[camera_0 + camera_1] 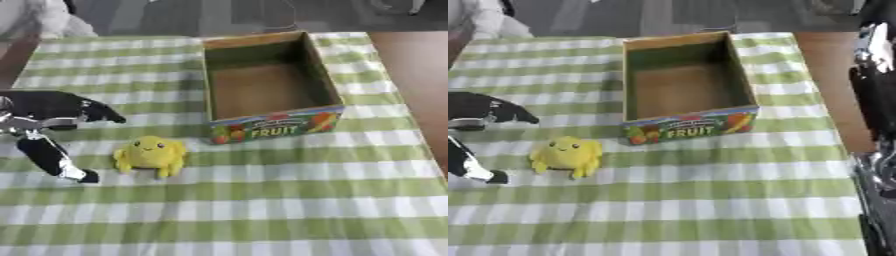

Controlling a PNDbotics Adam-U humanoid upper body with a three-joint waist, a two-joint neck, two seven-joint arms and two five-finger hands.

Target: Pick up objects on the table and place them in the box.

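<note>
Left robot hand [48, 125] spread open just left of the yellow plush toy [151, 155], thumb and fingers apart, not touching it. Toy sits on the checked worktop [289, 200], near the front-left corner of the empty box [267, 82]. Right robot hand: dark arm parts at the right edge, state can't tell.

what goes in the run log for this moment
left hand open beside yellow plush toy, apart | box empty | right arm at right edge, hand partly seen

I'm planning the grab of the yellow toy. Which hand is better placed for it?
Left. The left hand is open just beside the yellow toy, its fingers spread toward it. The right arm shows only at the right edge, beyond the box, its hand partly in view.
</note>
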